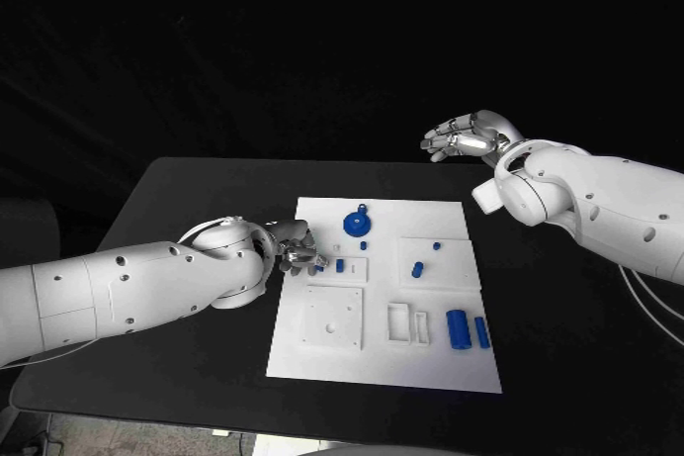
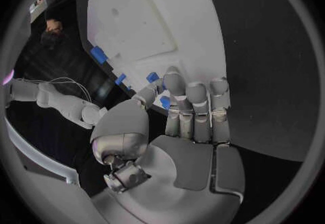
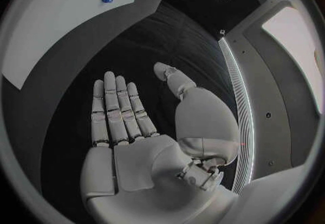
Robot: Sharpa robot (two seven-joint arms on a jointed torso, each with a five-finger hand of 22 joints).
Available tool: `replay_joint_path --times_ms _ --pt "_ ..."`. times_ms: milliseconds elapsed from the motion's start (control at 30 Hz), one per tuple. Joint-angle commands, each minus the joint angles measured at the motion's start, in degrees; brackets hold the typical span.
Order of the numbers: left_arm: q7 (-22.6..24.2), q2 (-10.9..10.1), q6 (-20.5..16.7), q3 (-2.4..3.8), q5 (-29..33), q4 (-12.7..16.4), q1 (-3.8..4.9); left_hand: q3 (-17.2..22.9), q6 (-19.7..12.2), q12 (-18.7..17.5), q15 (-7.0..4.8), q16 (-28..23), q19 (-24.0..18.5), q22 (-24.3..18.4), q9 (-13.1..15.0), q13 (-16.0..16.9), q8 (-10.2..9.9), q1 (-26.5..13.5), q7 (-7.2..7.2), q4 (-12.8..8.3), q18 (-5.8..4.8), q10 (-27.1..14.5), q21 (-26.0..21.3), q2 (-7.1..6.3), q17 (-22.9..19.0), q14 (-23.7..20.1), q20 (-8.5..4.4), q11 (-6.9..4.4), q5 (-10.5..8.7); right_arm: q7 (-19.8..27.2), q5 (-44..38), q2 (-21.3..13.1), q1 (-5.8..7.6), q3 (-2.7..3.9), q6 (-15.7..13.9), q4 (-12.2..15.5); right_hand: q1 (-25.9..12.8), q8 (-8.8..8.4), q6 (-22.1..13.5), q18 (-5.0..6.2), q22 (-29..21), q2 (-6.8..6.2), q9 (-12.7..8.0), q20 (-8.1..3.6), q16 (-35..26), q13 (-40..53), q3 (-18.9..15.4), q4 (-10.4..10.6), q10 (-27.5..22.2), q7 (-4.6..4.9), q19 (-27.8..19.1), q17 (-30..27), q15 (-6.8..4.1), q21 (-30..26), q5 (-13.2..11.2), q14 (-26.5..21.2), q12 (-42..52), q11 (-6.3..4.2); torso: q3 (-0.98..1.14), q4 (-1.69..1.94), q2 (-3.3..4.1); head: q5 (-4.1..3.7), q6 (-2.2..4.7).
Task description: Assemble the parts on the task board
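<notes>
The white task board (image 1: pixel 384 308) lies in the middle of the black table (image 1: pixel 186 194). On it sit blue parts: a round gear-like piece (image 1: pixel 357 222) near the far edge, a small peg (image 1: pixel 418 270) at mid-board and two cylinders (image 1: pixel 468 329) near the right edge. The left hand (image 1: pixel 297 248) rests at the board's left edge; the left wrist view shows small blue parts on the board near its fingertips. The right hand (image 1: pixel 464 135) hovers beyond the table's far right corner; the right wrist view shows its fingers straight, close together and holding nothing.
</notes>
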Motion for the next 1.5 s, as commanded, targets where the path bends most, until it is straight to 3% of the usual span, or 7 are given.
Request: replay_joint_path --times_ms 33,1500 --pt "-0.22 0.01 1.02 -0.18 0.30 0.03 -0.21 1.59 -0.23 0.31 -0.40 0.28 0.30 0.08 -0.07 -0.06 0.38 2.26 -0.24 -1.27 -0.05 0.04 -0.18 1.74 0.07 0.12 -6.92 -0.45 0.26 0.44 0.06 0.03 -0.08 0.03 0.75 -0.05 -0.32 0.24 -0.36 1.02 0.05 0.15 -0.08 0.14 -0.33 -0.10 -0.01 0.18 -0.33 2.20 -0.26 0.06 0.16 -0.37 0.22 -0.37 0.34 0.06 0.03 0.01 0.01 -0.02 -0.01" --pt "-1.23 1.37 7.07 -0.10 1.10 -1.60 -0.16 1.50 -0.20 0.52 -0.40 0.33 0.30 0.22 -0.13 0.02 0.43 2.45 -0.24 -1.25 -0.12 0.03 -0.26 1.56 0.10 0.12 -6.91 -0.44 0.21 0.57 0.06 0.39 -0.33 0.03 0.68 -0.29 -0.19 0.25 -0.45 1.10 0.12 0.30 -0.19 0.22 -0.43 -0.32 0.02 0.14 -0.39 2.23 -0.33 0.15 0.18 -0.41 0.15 -0.38 0.45 0.08 0.07 -0.08 0.04 -0.06 -0.24"
